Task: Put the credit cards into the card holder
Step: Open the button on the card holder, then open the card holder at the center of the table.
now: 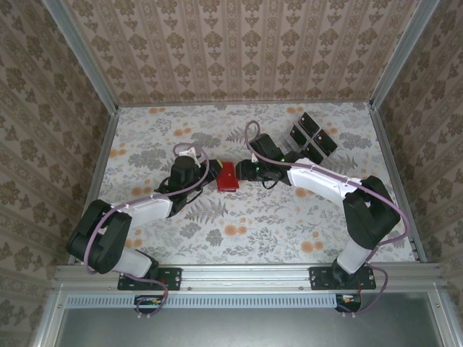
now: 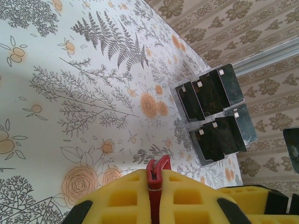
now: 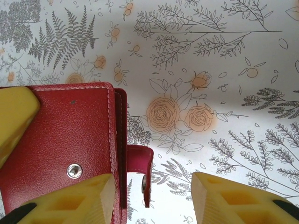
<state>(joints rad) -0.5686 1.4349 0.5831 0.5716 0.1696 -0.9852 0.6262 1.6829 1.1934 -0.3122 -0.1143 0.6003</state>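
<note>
Card holder (image 1: 228, 176) sits near ctr of the floral worktop (image 1: 289, 217), between the two arms; whether it rests on the surface or is held just above it can't be told. Left jaws are clenched on it: in left wrist view the yellow pads (image 2: 121, 200) press together w/ a thin red edge of the holder (image 2: 156, 173) sticking up from the seam, its tip split into a small V. Right jaws stand released, well apart. In right wrist view one yellow fingertip (image 3: 88, 200) overlaps the bottom of the holder's red cover (image 3: 60, 140). The other fingertip (image 3: 229, 200) sits off to the side over bare worktop (image 3: 233, 70). Between them hangs the holder's strap tab (image 3: 140, 165) (loose, not fastened). A silver snap stud (image 3: 74, 170) shows on the grained cover, plus a small dark mark nearer the top. A left-arm pad (image 3: 14, 116) touches the cover's left side in that same view. Holder looks folded shut; inner pockets hidden.

Credit cards (image 1: 312, 137) sit well apart from the holder, toward the far right corner of the worktop, in a clear tray (image 2: 205, 162). Left wrist view shows the cards (image 2: 212, 116) in two rows, approx three per row, dark, overlapping like shingles, each w/ a small pale chip.
</note>
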